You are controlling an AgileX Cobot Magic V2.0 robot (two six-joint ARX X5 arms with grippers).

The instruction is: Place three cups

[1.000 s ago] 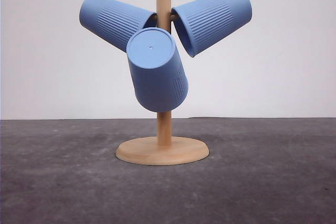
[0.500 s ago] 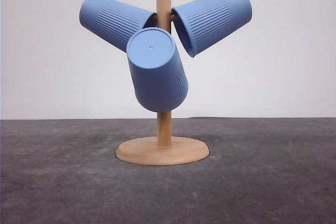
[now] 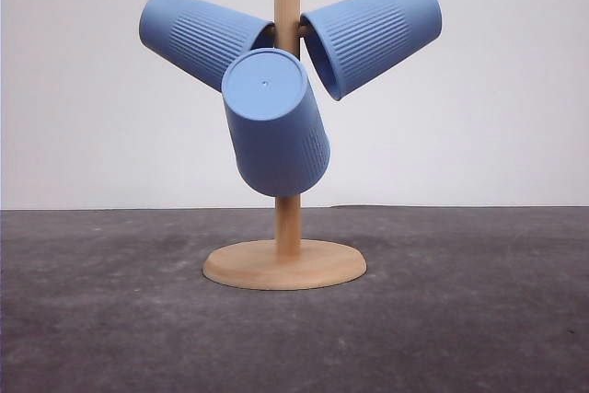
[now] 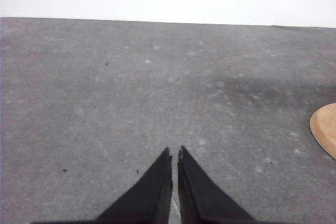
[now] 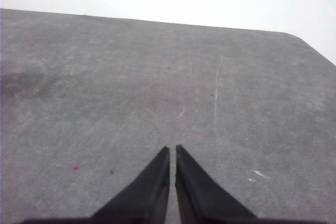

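While both your arms hang low over the dark grey table (image 3: pixel 479 319), all three cups sit on the wooden stand (image 3: pixel 285 264) in the middle of it: the left cup (image 3: pixel 198 36) slants up and away to the left, the right cup (image 3: pixel 373 34) slants up to the right, and the front cup (image 3: pixel 274 126) tips its flat base toward you. Your left gripper (image 4: pixel 174 153) has its fingers pressed together and holds nothing, with the stand's base edge nearby. Your right gripper (image 5: pixel 172 149) is likewise closed and empty.
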